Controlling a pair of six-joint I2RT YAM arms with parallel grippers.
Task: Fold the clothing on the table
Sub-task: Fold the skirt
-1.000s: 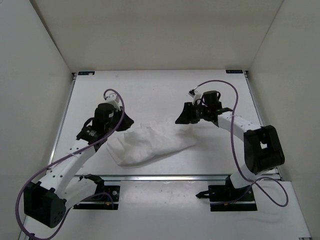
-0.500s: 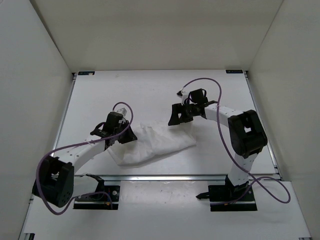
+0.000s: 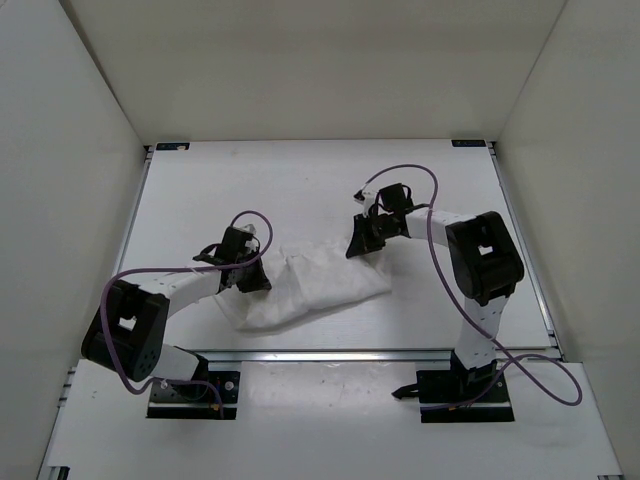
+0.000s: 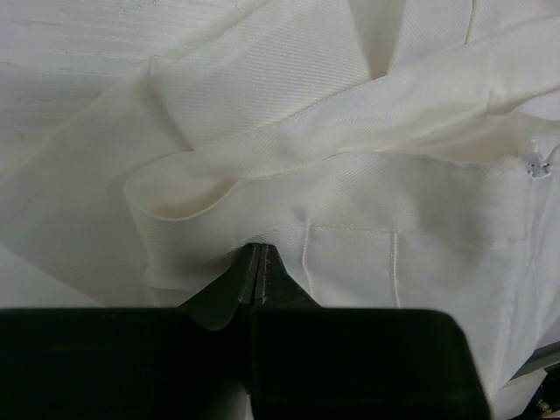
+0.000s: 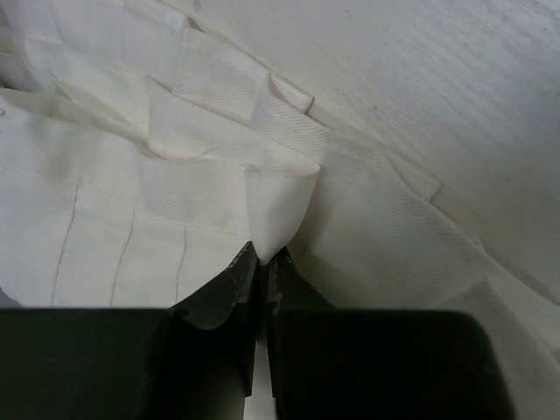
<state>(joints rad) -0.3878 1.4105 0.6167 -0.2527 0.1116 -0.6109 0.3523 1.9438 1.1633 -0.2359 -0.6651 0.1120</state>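
**A:** Top external view, nearest first: what sits at the bottom edge?

**B:** The arms' base plates [image 3: 195,392], and just beyond them the metal rail [image 3: 380,353] along the front of the table [image 3: 300,180].

**A:** And the clothing?

**B:** The clothing [image 3: 320,285] lies on the near half of the table as a long, rumpled white heap. Its near-left corner is close to the rail, and its right end slants farther back.

**A:** Where are the grippers?

**B:** The left gripper [image 3: 252,275] is down at the garment's left end. The right gripper [image 3: 358,244] is at its far-right edge, a little farther back. A purple cable [image 3: 240,215] loops above each arm.

**A:** How do the jaws stand?

**B:** The left wrist view shows the dark fingertips [image 4: 282,284] pressed together, with a folded edge of the cloth pinched at their tips. The right wrist view shows much the same: the fingertips [image 5: 223,293] are closed on a small upright fold beside some stitched seams.

**A:** And past the garment?

**B:** The white table runs on to the white walls [image 3: 320,60].
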